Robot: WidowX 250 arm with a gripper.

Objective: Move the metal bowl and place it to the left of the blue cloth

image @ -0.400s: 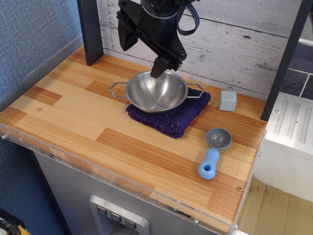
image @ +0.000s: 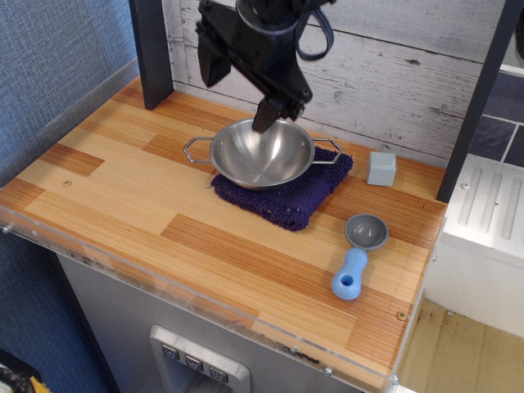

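Clearly we see the shiny round stainless-steel bowl [image: 262, 154], its two angular wire loop handles jutting sideways, sitting on the fuzzy navy-purple square cloth [image: 288, 195] on the striped wooden surface [image: 139, 205]. Our black tool [image: 268, 115] sits at its back rim; its jaws are open.

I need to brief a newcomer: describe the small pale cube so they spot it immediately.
Start at the wooden countertop and go to its back right, near the whitewashed plank wall. The small pale grey-blue cube stands alone, right of the dark purple towel; nothing else there is boxy.
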